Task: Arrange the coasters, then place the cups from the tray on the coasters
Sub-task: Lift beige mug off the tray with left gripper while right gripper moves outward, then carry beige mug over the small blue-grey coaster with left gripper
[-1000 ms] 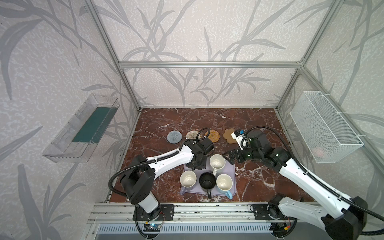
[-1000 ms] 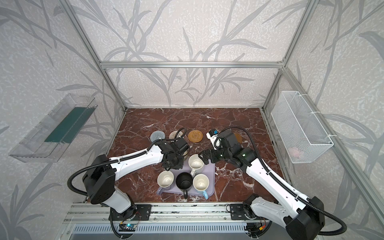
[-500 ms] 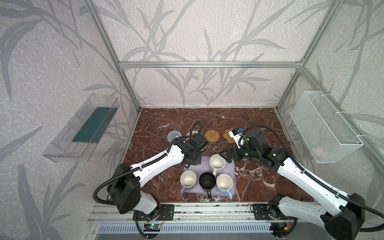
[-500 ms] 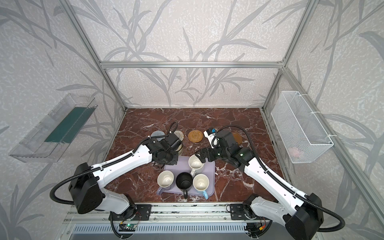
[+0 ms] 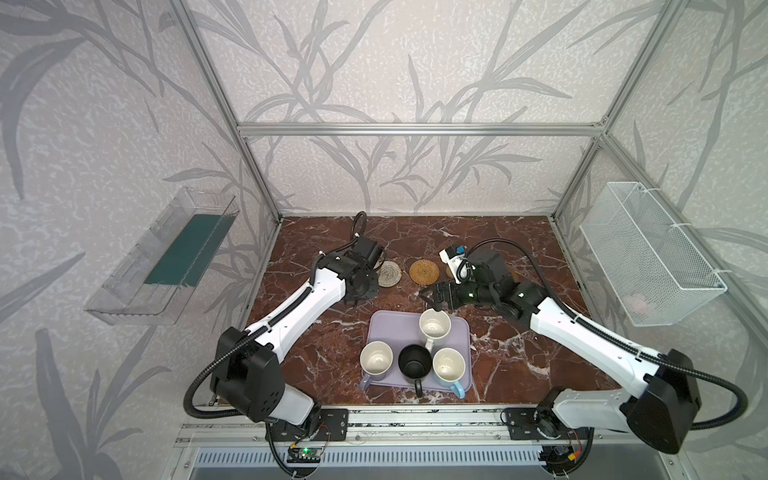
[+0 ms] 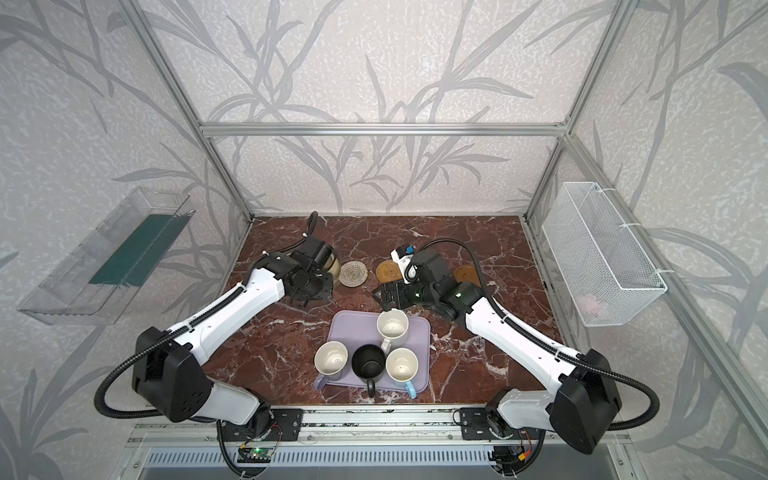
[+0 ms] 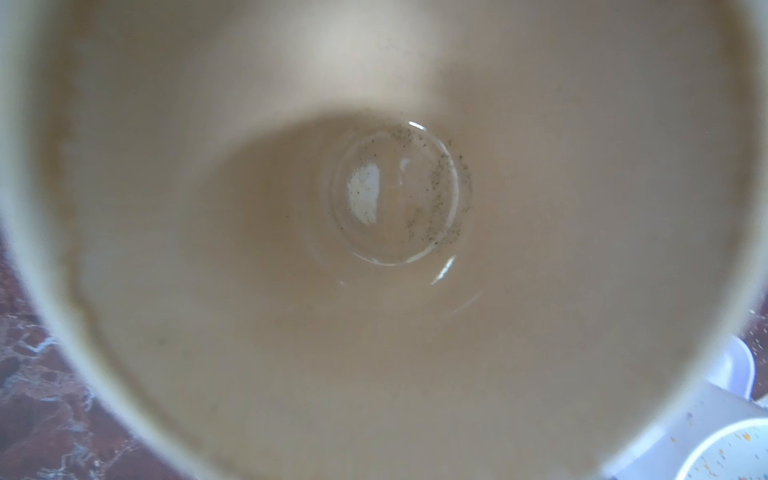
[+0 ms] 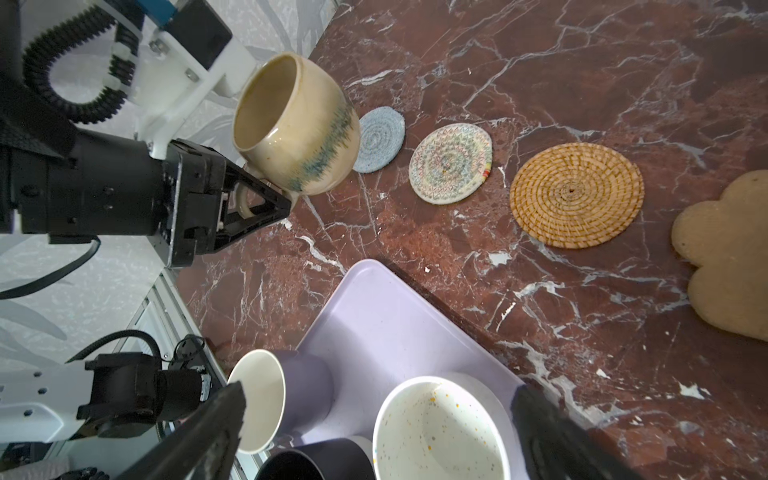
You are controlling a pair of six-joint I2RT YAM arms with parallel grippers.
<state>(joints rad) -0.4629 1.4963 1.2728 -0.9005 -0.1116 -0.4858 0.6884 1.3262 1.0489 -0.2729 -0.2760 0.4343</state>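
On the red marble table [image 5: 519, 353], the coasters lie in a row behind the tray [image 5: 386, 328]: in the right wrist view a grey-blue coaster [image 8: 380, 139], a cream woven coaster [image 8: 451, 164], a golden rattan coaster [image 8: 575, 195] and a tan paw-shaped coaster [image 8: 727, 257], each apart from the next. In a top view a brown saucer-like coaster [image 6: 467, 274] shows at the far end of the row, partly behind the right arm.

The left tool [image 8: 270, 195] is clamped narrow on the handle of the beige mug [image 8: 299, 124]. The mug is tilted, its mouth turned toward the arm, and it hangs just beside the grey-blue coaster, covering that coaster's near edge in the right wrist view. The left wrist view is filled by the mug's inside [image 7: 374, 249]. Whether its base touches anything cannot be told.

Four mugs stand upright on the tray: a speckled cream mug [image 5: 435, 324] at the back, and along the front a lavender mug [image 5: 376, 359], a black mug [image 5: 414, 361] and a light blue mug [image 5: 449, 365], close together.

The right tool [image 5: 432, 299] is spread wide and holds nothing. It hovers well above the speckled cream mug, and in the right wrist view that mug lies between its two fingers [image 8: 208, 436]; it does not touch the mug.
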